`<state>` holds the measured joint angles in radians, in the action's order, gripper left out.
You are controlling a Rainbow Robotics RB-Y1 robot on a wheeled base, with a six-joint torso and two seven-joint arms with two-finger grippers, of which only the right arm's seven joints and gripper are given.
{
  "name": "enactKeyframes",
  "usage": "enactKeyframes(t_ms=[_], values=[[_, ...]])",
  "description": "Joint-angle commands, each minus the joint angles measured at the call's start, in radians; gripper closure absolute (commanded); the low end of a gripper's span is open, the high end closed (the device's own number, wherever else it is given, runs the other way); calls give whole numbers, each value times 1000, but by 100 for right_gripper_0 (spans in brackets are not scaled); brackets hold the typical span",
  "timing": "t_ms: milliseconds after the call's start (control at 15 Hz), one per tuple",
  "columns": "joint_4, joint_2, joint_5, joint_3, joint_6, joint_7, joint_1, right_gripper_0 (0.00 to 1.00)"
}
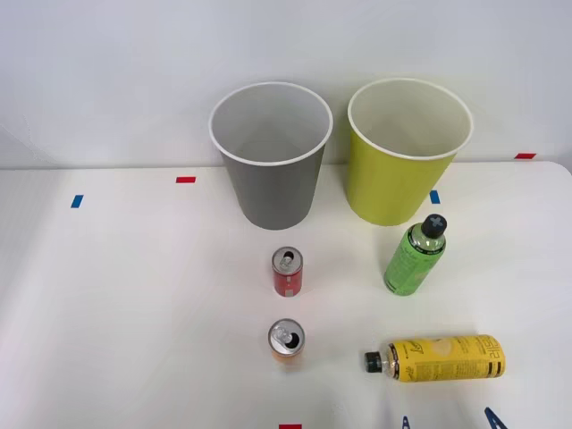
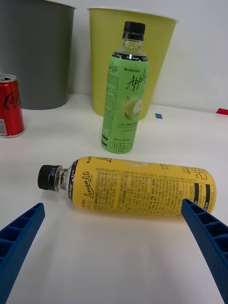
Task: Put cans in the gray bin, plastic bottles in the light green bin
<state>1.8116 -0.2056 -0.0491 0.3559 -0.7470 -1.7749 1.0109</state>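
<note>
Right tool point(image 2: 114, 247) spread wide, empty, fingers point(image 2: 206, 237) flanking yellow bottle point(image 1: 447, 357) lying lengthwise at lower right of front view. Likely to roll or pivot if pinched off-centre. Green bottle point(image 1: 415, 259) upright just behind, easily toppled. Light green bin point(image 1: 407, 152) upper right; desk point(image 1: 134, 313) open at left.

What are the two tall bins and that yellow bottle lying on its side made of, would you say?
The gray bin and light green bin look like matte paper or thin plastic with rolled white rims; I can't tell which. The yellow bottle looks like clear plastic under a glossy printed wrap, clear at the neck, with a ridged black cap.
</note>
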Motion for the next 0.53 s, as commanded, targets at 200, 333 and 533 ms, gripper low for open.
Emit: enactKeyframes(t_ms=[200,333,533], values=[[0,0,0,0,0,0,0,0],[0,0,0,0,0,0,0,0],[0,0,0,0,0,0,0,0]])
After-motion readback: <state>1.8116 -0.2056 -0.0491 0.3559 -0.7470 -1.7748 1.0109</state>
